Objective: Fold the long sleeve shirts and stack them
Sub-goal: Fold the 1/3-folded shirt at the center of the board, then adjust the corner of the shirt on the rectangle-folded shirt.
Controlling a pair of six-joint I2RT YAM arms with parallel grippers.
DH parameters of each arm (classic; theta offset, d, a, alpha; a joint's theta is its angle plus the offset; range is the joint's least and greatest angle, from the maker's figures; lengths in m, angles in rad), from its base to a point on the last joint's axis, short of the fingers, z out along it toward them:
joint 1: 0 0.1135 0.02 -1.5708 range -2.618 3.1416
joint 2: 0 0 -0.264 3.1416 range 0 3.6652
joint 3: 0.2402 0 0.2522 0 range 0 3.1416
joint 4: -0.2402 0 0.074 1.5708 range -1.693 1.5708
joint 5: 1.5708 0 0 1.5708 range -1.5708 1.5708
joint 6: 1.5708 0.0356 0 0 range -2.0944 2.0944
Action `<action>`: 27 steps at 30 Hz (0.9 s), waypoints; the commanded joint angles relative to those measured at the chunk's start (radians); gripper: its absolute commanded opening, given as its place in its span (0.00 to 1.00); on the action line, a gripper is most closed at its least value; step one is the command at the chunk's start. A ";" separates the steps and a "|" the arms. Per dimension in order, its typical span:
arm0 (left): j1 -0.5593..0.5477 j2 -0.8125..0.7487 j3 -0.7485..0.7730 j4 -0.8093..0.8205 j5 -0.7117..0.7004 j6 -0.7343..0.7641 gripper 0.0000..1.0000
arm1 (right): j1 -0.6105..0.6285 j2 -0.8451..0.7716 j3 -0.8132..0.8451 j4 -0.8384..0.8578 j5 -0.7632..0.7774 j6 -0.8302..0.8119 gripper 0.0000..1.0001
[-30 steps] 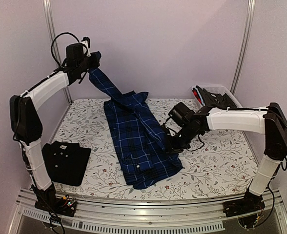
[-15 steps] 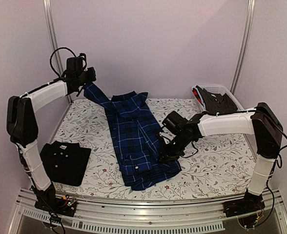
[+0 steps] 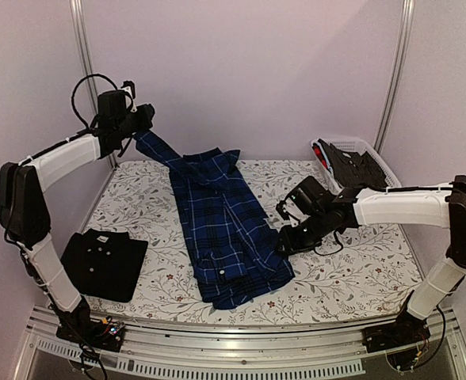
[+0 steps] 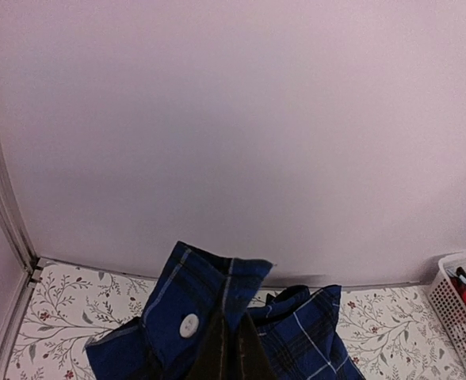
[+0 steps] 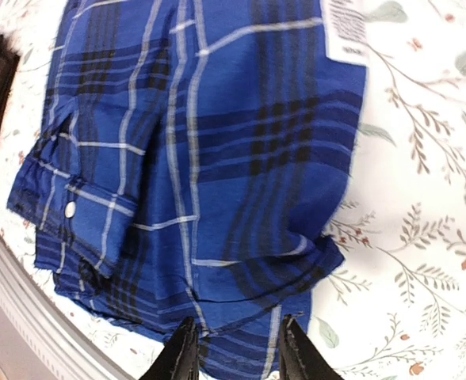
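Observation:
The blue plaid shirt [image 3: 225,229] lies lengthwise on the middle of the table, its collar at the far end. One sleeve is stretched up and to the far left. My left gripper [image 3: 140,119] is shut on that sleeve's cuff [image 4: 189,313] and holds it in the air near the back wall. My right gripper [image 3: 284,242] is open and hovers over the shirt's near right edge [image 5: 241,261], with nothing between its fingers. The black shirt [image 3: 106,261] lies folded at the near left.
A white lattice basket [image 3: 374,155] with dark clothes stands at the far right corner. The floral tablecloth [image 3: 360,261] shows bare to the right of the shirt. A metal rail runs along the near edge. Frame posts stand at both back corners.
My left gripper has carried the cuff down and to the left, drawing the sleeve out. My right gripper dipped onto the shirt's right edge, then drew back to the right.

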 commanded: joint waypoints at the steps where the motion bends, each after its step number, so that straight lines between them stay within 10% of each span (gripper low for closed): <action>1: -0.009 -0.017 -0.017 0.014 0.020 -0.008 0.00 | -0.016 -0.043 -0.128 0.079 0.082 -0.010 0.30; 27: -0.013 0.012 0.032 -0.018 0.020 0.002 0.00 | -0.009 -0.001 -0.270 0.396 0.232 -0.079 0.27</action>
